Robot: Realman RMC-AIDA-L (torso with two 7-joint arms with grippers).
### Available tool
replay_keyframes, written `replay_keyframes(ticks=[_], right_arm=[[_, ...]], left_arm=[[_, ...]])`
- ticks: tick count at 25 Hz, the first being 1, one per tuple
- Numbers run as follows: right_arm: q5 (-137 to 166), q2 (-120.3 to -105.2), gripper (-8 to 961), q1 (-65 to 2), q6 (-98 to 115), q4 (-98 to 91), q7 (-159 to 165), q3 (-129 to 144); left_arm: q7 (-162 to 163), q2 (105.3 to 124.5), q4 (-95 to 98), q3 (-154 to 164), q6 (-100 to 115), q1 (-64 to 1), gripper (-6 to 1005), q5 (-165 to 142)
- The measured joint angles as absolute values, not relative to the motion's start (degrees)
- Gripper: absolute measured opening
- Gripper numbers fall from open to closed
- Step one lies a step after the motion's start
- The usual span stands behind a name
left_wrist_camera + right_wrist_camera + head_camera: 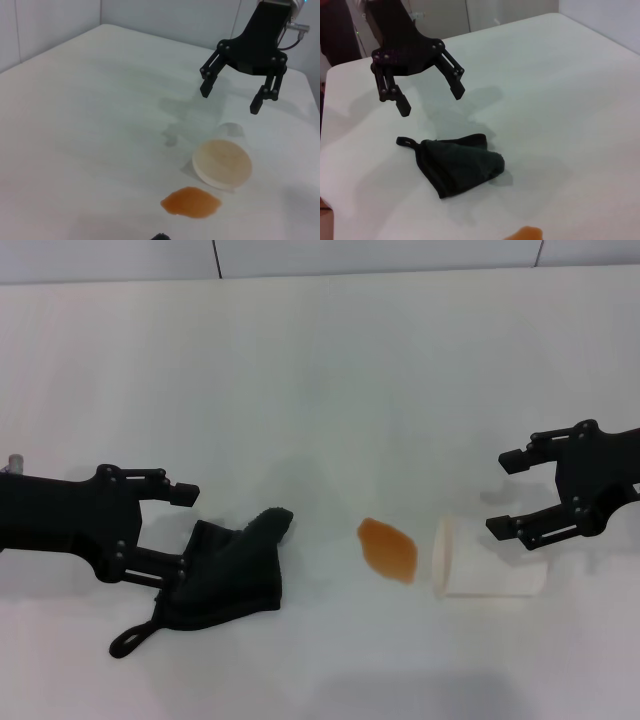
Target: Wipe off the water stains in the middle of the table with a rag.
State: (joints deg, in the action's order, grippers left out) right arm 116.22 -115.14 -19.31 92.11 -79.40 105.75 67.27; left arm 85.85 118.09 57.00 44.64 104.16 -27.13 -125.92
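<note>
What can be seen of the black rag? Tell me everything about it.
The rag is a small black cloth that looks soft, lying crumpled and folded on the white table, with a thin loop trailing from one corner. It sits on the robot's left, apart from the orange-brown water stains. The left gripper is open; in the right wrist view it hangs above the rag without gripping it. Nothing else touches it.

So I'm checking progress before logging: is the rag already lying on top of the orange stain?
No, the rag lies crumpled beside the open left gripper, apart from the stain, with bare table between.
</note>
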Motion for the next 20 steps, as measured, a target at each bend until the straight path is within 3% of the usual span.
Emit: replay_keyframes(ticks=[20], right_arm=[[116.86,-115.18,822,-19.33,93.1,-79.63,106.1,69.4]], left_arm=[[86.21,118.09,57.22,44.82,104.29,-27.6,888,-125.94]])
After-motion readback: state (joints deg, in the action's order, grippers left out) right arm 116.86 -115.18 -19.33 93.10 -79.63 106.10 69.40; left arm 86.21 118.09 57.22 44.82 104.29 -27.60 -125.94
